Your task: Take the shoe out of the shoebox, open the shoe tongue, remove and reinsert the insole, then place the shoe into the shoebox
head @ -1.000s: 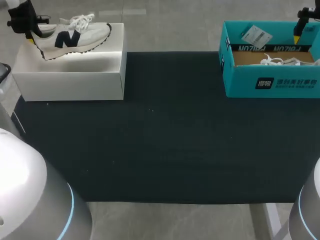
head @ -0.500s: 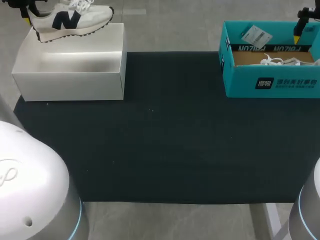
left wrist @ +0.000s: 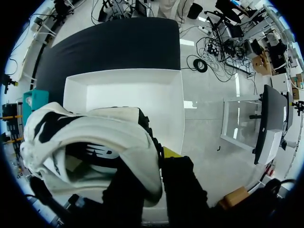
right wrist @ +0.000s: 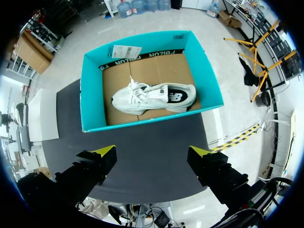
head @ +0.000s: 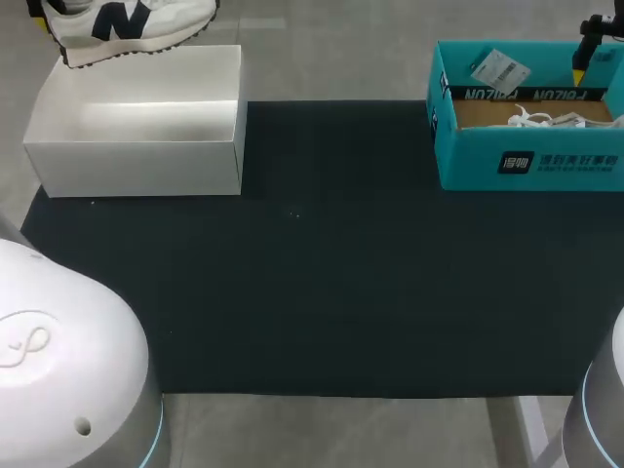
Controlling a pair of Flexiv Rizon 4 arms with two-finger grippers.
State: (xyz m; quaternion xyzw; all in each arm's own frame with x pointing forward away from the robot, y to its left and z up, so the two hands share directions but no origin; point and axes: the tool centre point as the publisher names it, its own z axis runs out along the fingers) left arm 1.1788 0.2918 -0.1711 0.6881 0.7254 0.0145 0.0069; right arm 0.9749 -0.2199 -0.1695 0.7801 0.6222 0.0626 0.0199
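The left gripper (left wrist: 160, 164) pinches the white sneaker (head: 146, 19) by its heel, holding it above the white shoebox's (head: 136, 166) far edge, apparently to clear the walls, while the right gripper (right wrist: 153, 159) hangs spread over the teal shoebox (right wrist: 92, 95).

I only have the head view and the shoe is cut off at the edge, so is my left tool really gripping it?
Observer: Yes. In the left wrist view the left tool is shut on the shoe at its heel, above the white shoebox.
Operator: What's in the other box? I see only laces.
Observer: The teal box holds a second white shoe, whole, on its brown floor.
Operator: And my other arm?
Observer: The right tool is open and holds nothing.
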